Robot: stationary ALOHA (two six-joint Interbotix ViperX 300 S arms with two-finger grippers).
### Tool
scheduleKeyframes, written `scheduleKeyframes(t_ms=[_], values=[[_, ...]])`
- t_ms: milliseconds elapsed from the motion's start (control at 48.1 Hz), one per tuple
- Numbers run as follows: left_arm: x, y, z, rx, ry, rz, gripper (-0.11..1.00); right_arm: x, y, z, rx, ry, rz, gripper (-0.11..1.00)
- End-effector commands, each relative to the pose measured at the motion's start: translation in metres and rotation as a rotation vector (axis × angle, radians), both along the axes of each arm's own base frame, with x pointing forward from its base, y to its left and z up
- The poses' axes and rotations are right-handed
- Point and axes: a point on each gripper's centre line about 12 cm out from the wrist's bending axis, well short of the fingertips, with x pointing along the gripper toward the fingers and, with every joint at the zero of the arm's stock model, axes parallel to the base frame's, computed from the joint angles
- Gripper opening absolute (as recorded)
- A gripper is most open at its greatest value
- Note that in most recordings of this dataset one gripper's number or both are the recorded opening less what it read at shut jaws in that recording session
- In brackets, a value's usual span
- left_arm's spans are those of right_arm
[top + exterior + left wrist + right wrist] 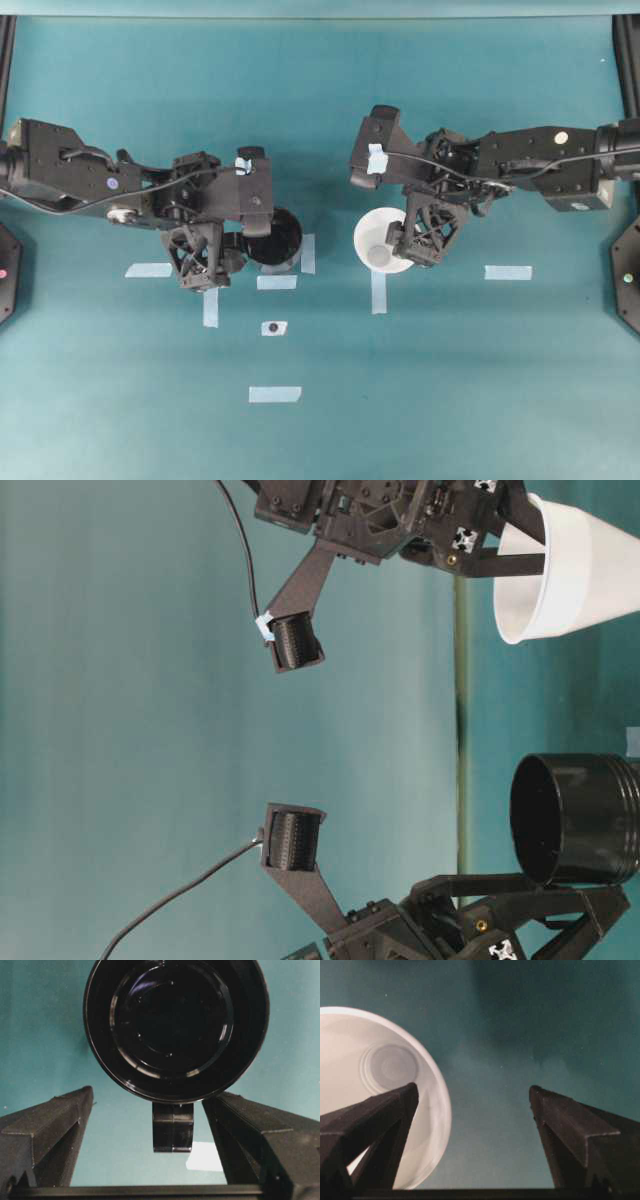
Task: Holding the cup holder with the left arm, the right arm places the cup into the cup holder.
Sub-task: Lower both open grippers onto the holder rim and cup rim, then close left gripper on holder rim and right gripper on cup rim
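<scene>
The glossy black cup holder (175,1025) stands upright on the teal table, its mouth facing the left wrist camera. Its small side tab (173,1127) points back between the fingers of my left gripper (152,1102), which is open and touches neither the tab nor the wall. In the overhead view the cup holder (280,238) is just right of my left gripper (215,258). The white cup (380,1085) stands upright. My right gripper (474,1089) is open over the cup's rim, one finger inside its mouth and the other outside. The overhead view shows the cup (380,240) under my right gripper (418,240).
Pale-blue tape strips (275,394) mark spots on the teal table (320,440), some beside the cup holder and the cup. One tape piece with a dark dot (273,327) lies in front of the cup holder. A gap of bare table separates holder and cup.
</scene>
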Motion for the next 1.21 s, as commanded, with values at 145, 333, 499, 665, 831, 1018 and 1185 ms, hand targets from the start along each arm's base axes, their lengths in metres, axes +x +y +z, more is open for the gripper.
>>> scheduleKeyframes(t_ms=[145, 333, 499, 665, 831, 1018, 1185], values=[[0.004, 0.001, 0.007, 0.005, -0.026, 0.001, 0.92, 0.009, -0.002, 0.018, -0.011, -0.062, -0.006, 0.95], [0.004, 0.001, 0.008, 0.0, -0.026, 0.008, 0.91, 0.01, -0.003, 0.019, -0.01, -0.065, -0.011, 0.94], [0.003, 0.001, 0.009, 0.0, -0.029, 0.008, 0.74, 0.01, -0.002, 0.017, 0.003, -0.06, -0.027, 0.84], [0.003, 0.001, 0.012, 0.002, -0.038, 0.007, 0.32, 0.01, -0.002, 0.017, 0.014, -0.06, -0.052, 0.46], [0.004, 0.001, 0.015, 0.004, -0.047, 0.004, 0.21, 0.01, -0.001, 0.017, 0.021, -0.059, -0.061, 0.19], [0.003, 0.0, 0.02, 0.011, -0.06, -0.004, 0.21, 0.01, 0.0, 0.021, 0.038, -0.066, -0.077, 0.18], [0.003, -0.003, 0.024, 0.011, -0.071, -0.01, 0.21, 0.008, 0.001, 0.027, 0.052, -0.071, -0.09, 0.16]])
